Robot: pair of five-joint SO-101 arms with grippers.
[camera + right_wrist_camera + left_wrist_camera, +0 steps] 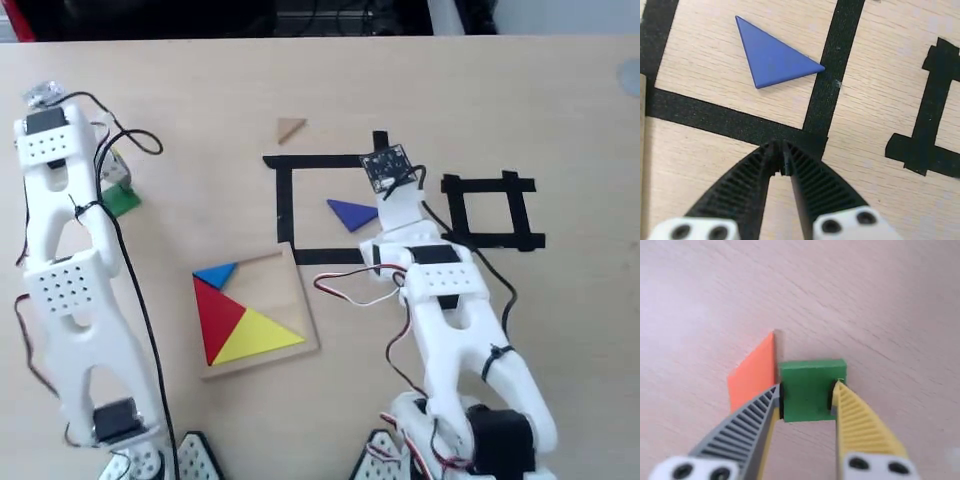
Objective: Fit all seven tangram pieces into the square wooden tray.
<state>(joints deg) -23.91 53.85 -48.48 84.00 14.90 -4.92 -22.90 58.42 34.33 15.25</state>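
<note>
The tabletop (500, 90) carries one square wooden tray (275, 285) holding three triangles: red (218, 315), yellow (258, 335) and light-blue (215, 273). Four pieces lie outside it. The left claw (807, 392) grasps the green square (812, 371), with an orange piece (752, 372) just beside it. From there the tray lies toward the right arm's side, nearer the bases. The right claw (782, 150) is clenched and empty near the dark-blue triangle (772, 57). A tan triangle (290, 128) lies farther off.

My white left arm (70, 290) stretches far forward. My left gripper (807, 395) points down, its grey and yellow fingers pressed against opposite sides of a green square tangram piece (811, 377). My white right arm (455, 310) reaches forward, and my black-fingered right gripper (782, 152) is closed, tips touching.
</note>
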